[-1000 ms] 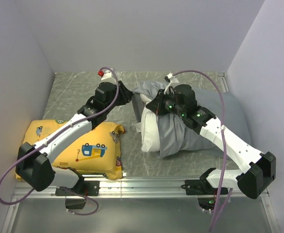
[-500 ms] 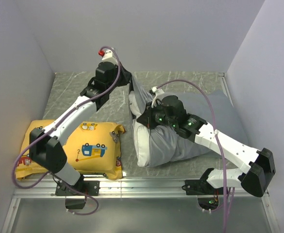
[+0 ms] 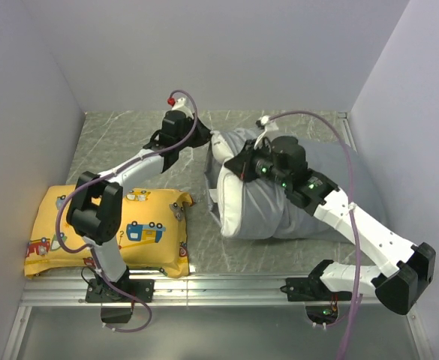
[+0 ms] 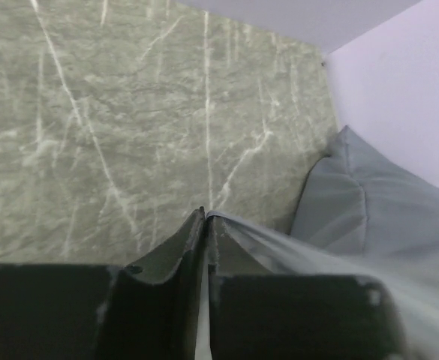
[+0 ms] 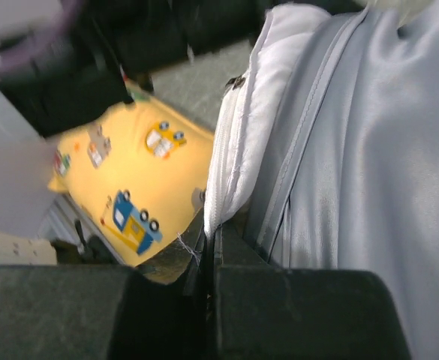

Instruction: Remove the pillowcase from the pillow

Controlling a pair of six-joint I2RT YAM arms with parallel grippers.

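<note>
The grey pillowcase (image 3: 283,214) lies bunched at the middle right of the table, with the white pillow (image 3: 230,206) bulging out of its left, open end. My left gripper (image 3: 206,141) is at the far top corner of the bundle. In the left wrist view it (image 4: 205,215) is shut on a thin fold of the pillowcase (image 4: 369,217). My right gripper (image 3: 242,169) lies over the bundle's top. In the right wrist view it (image 5: 211,234) is shut on the pillow's seamed white edge (image 5: 238,142), beside the pillowcase (image 5: 369,150).
A yellow cushion (image 3: 114,229) with vehicle prints lies at the near left, under the left arm, and also shows in the right wrist view (image 5: 140,161). Pale walls close in the marbled table (image 3: 121,146) on three sides. A metal rail (image 3: 219,285) runs along the near edge.
The left gripper has shut on the pillowcase fold, risen toward the back wall, then come back down. The right arm dragged the bundle left, then returned right.
</note>
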